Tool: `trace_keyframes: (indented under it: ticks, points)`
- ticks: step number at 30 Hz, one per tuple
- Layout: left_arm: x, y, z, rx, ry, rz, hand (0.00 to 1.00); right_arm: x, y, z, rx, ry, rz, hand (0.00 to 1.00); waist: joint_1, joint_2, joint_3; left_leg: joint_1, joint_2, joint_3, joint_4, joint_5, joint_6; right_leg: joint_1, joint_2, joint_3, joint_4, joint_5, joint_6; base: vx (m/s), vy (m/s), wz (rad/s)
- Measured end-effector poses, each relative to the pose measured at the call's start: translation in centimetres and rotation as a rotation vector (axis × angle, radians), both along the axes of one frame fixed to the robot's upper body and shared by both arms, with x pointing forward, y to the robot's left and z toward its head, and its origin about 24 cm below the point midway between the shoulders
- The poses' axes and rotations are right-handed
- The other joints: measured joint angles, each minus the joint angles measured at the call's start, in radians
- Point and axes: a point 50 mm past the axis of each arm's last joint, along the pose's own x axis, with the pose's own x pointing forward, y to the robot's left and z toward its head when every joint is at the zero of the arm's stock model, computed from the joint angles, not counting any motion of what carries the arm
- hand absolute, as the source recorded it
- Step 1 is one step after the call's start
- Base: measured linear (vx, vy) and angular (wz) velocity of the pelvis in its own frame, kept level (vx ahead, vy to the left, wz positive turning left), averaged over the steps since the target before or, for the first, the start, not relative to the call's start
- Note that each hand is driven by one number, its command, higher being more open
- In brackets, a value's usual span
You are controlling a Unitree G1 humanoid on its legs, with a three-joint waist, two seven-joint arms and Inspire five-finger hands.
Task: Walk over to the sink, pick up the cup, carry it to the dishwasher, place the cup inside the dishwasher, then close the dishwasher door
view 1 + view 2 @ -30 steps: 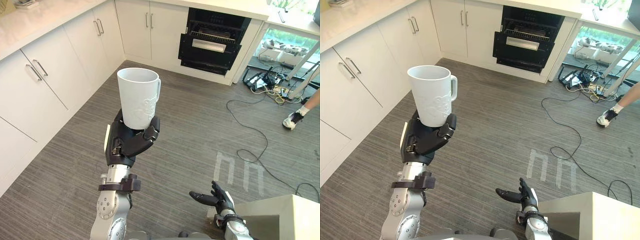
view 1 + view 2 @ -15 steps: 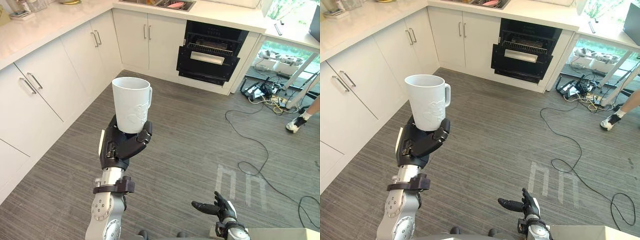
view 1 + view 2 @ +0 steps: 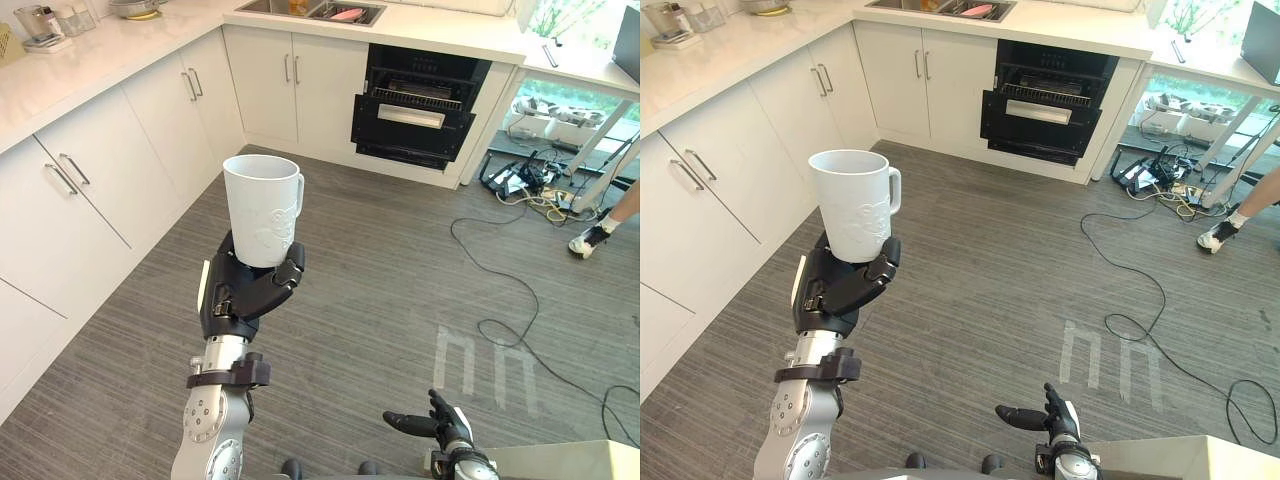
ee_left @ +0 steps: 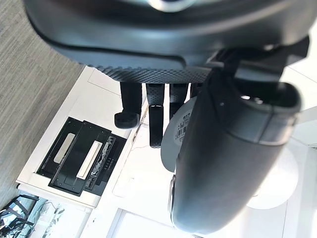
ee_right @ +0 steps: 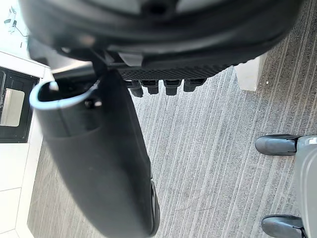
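Observation:
A white cup (image 3: 262, 210) with a handle and a relief pattern stands upright in my left hand (image 3: 245, 290), which is shut around its lower part at mid height over the floor. In the left wrist view the fingers (image 4: 154, 119) wrap the cup's base (image 4: 174, 144). The black dishwasher (image 3: 415, 100) sits under the far counter, its door hanging partly open with a rack showing. The sink (image 3: 310, 10) is in the counter to its left. My right hand (image 3: 435, 425) is low at the bottom edge, open and holding nothing.
White cabinets (image 3: 90, 170) line the left side and the far wall. Cables (image 3: 510, 250) trail over the grey floor on the right, near a person's foot (image 3: 590, 240). White tape marks (image 3: 480, 365) lie on the floor, and a pale surface (image 3: 570, 462) fills the lower right corner.
The whole picture has shifted, showing more of the counter and sink, so the camera moved. The cup stays upright in my left hand. My right hand sits lower in view.

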Motion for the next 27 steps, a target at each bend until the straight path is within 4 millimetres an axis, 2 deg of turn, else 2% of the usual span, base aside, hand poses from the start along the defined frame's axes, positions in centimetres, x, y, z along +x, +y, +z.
trace_keyframes:
  ticks: [9,12,17,20,21,22,24,25,27]
  points:
    - [0.1,0.1,-1.4,-0.01,0.063,0.016,0.0,-0.6,-0.2,-0.6,-0.028,0.058,-0.028,1.0,0.025,0.0,0.0,-0.021,-0.002,0.0,-0.009,0.004,0.0,-0.014,-0.003,-0.012,-0.02,0.005,0.007,0.0,-0.001,0.02]
    - [-0.1,0.3,-1.7,-0.026,0.083,0.031,0.0,0.3,-0.3,-0.3,-0.053,0.046,-0.014,1.0,0.026,-0.002,0.001,-0.039,0.0,0.011,0.02,-0.015,0.003,-0.023,-0.003,-0.001,-0.022,0.008,0.008,0.02,0.006,-0.11]
    - [-0.1,0.3,-1.7,-0.028,0.084,0.036,0.0,1.5,-0.3,0.1,-0.07,0.018,-0.008,1.0,0.038,-0.002,0.003,-0.085,0.007,0.032,0.123,-0.083,0.01,-0.035,-0.003,0.021,-0.013,0.004,0.017,0.01,0.038,-0.16]
    - [-0.1,0.1,-1.6,-0.032,0.078,0.026,0.0,1.6,-0.7,0.2,-0.094,0.021,0.004,1.0,0.047,-0.003,0.022,-0.092,-0.007,0.037,0.18,-0.147,0.028,-0.096,-0.025,0.027,0.163,-0.097,0.041,0.01,0.076,-0.06]
    - [-0.1,0.1,-1.5,-0.032,0.076,0.026,0.0,1.6,-0.8,0.2,-0.102,0.025,0.009,1.0,0.052,-0.004,0.038,-0.071,-0.019,0.045,0.182,-0.161,0.036,-0.134,-0.043,0.016,0.287,-0.137,0.058,0.03,0.097,-0.05]
    - [-0.3,0.1,-1.4,-0.038,0.072,0.03,0.0,1.7,-0.8,0.3,-0.102,0.019,0.009,1.0,0.054,0.004,0.053,-0.048,-0.023,0.046,0.187,-0.174,0.044,-0.19,-0.059,-0.019,0.442,-0.15,0.073,0.04,0.102,-0.07]
    - [-0.4,0.0,-0.7,-0.038,0.044,0.02,0.0,1.8,-0.3,0.4,-0.089,0.008,0.01,1.0,0.05,0.005,0.073,-0.018,-0.028,0.033,0.206,-0.192,0.068,-0.268,-0.086,-0.056,0.644,-0.158,0.074,0.12,0.098,0.19]
    - [-0.5,-0.3,-0.1,-0.041,0.018,0.007,0.0,1.5,0.2,0.4,-0.074,0.005,0.008,1.0,0.049,0.005,0.072,-0.004,-0.029,0.012,0.235,-0.226,0.072,-0.315,-0.102,-0.077,0.741,-0.194,0.07,0.19,0.084,0.37]
    - [-0.6,-0.4,0.5,-0.046,-0.018,0.0,0.0,1.6,0.8,0.5,-0.06,-0.01,0.008,1.0,0.043,0.006,0.069,0.009,-0.029,-0.015,0.243,-0.248,0.071,-0.349,-0.104,-0.094,0.738,-0.213,0.064,0.25,0.038,0.46]
